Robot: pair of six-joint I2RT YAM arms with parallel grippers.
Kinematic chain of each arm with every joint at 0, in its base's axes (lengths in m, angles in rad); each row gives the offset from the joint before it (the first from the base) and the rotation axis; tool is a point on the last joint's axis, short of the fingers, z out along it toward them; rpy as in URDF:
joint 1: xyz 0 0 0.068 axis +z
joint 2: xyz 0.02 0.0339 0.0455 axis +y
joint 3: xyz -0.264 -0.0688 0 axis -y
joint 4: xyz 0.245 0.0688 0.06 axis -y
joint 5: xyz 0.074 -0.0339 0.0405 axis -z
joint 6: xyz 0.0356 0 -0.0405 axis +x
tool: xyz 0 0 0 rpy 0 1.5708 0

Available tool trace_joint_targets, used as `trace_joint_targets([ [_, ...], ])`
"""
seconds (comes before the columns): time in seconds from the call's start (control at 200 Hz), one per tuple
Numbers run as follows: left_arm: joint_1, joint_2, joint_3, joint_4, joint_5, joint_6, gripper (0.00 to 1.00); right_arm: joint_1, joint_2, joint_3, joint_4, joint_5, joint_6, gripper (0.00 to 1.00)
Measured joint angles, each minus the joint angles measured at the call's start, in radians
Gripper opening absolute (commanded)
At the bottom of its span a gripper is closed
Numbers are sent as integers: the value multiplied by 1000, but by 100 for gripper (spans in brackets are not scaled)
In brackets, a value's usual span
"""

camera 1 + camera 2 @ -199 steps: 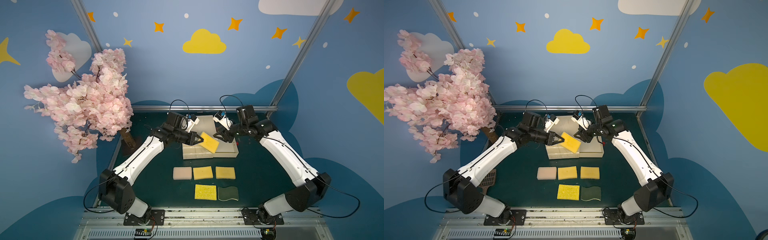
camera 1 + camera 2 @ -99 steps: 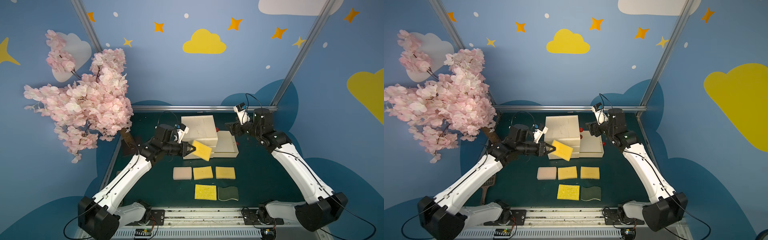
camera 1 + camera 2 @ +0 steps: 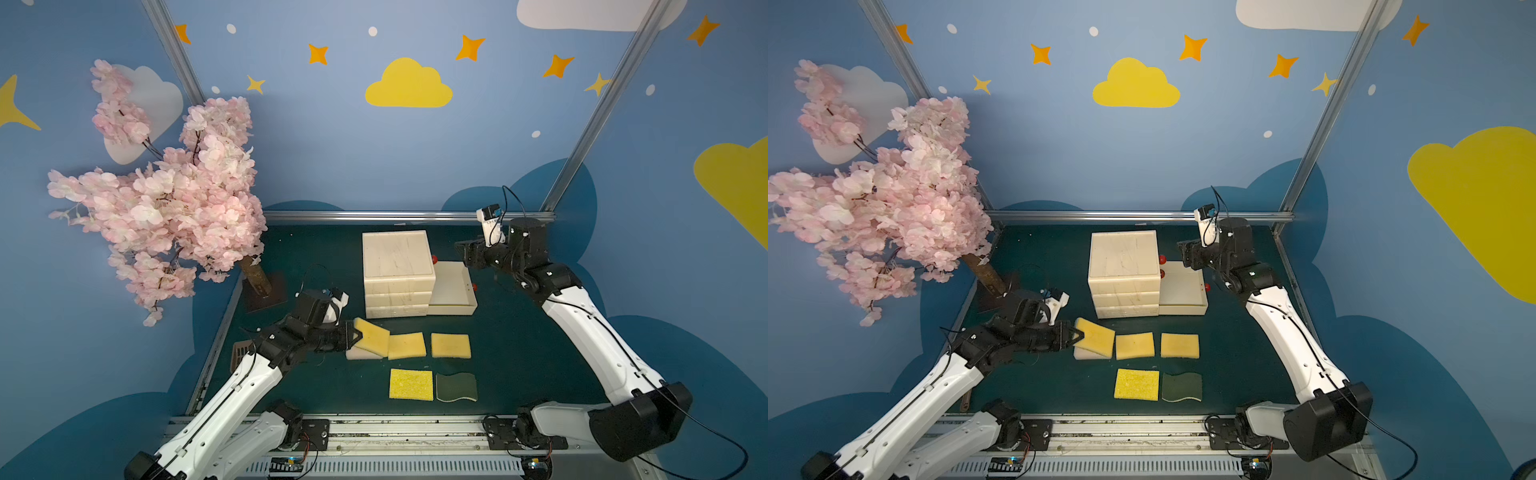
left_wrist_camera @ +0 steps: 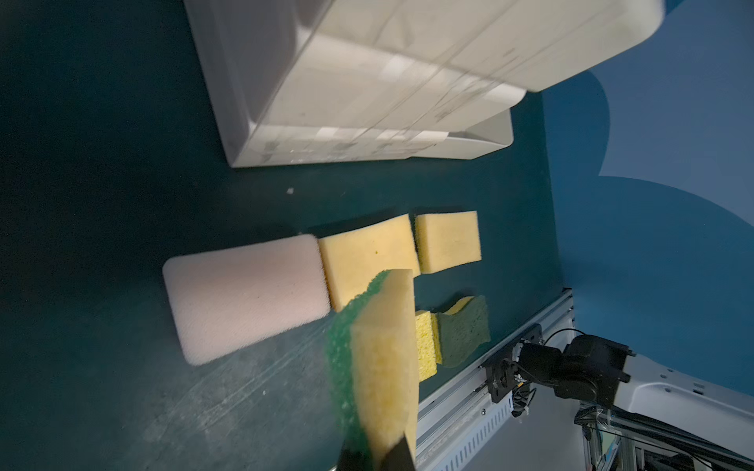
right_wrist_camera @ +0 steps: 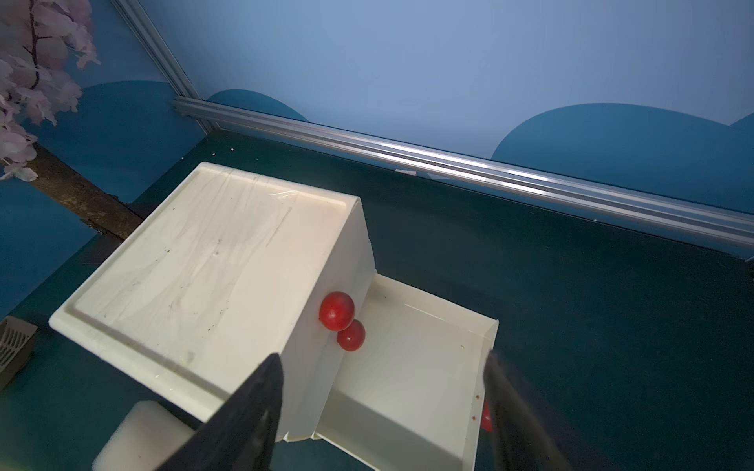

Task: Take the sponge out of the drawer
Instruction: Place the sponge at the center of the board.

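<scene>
A yellow sponge with a green scrub side is tilted low over the mat at the left end of a row of sponges. My left gripper is shut on its near edge. It overlaps a white sponge; whether they touch I cannot tell. The bottom drawer of the cream cabinet is pulled out to the right and is empty. My right gripper hangs open above and behind the drawer, holding nothing.
On the mat lie two pale yellow sponges, a bright yellow one and a dark green one. A pink blossom tree fills the left side, its trunk near the cabinet. A brown slotted tool lies under my left arm.
My left arm carried the sponge from above the drawer forward and down to the left end of the sponge row. My right gripper pulled back from the drawer and opened wider.
</scene>
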Motion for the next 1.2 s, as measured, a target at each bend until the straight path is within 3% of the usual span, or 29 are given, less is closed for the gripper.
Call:
trace_joint_targets([
  [0.33,0,-105,-149,-71,2,-101,2,-2,6,0,11,-1,13,77],
  [0.711,-3,-139,-311,6,31,-223,2,-11,30,0,11,-1,13,77],
  [1.201,-9,-30,-363,103,55,-257,8,-20,49,0,11,0,13,77],
])
